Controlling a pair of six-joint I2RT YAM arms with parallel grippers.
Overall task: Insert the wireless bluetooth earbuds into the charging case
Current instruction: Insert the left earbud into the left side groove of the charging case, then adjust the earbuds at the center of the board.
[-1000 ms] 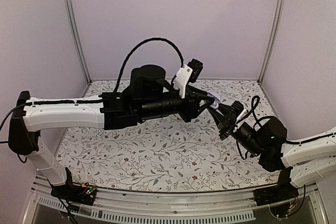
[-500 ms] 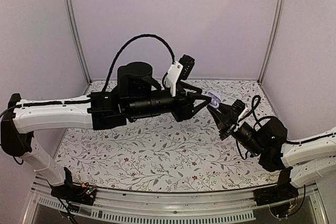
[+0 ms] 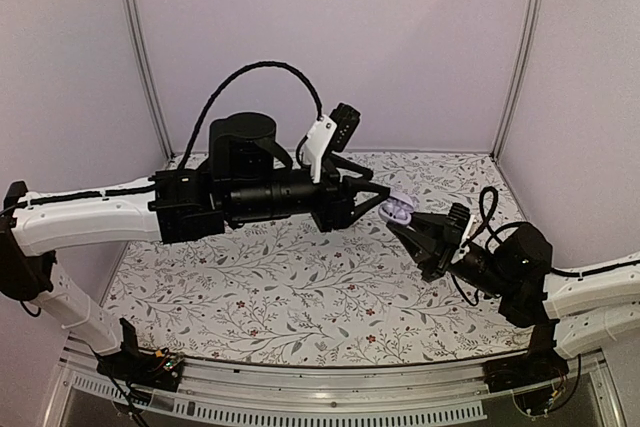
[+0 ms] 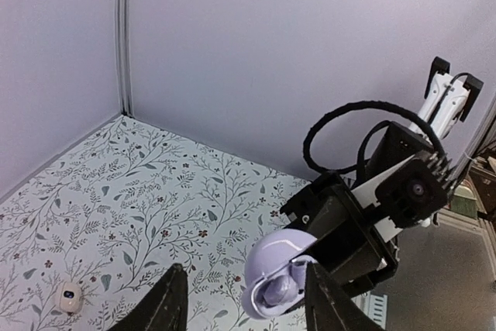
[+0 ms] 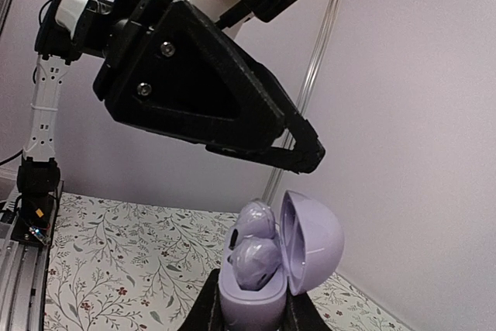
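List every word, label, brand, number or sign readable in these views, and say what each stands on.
No readable text in any view.
Open lilac plastic charging case, clamped in the right gripper: no print showing.
Small white rounded case on the floral-patterned table cover: one dark spot, too small to read as a sign.
Circuit board at the left arm's base: too small to read.

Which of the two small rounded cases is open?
The purple case, lid swung up, held in the right gripper; the white case lies on the table.
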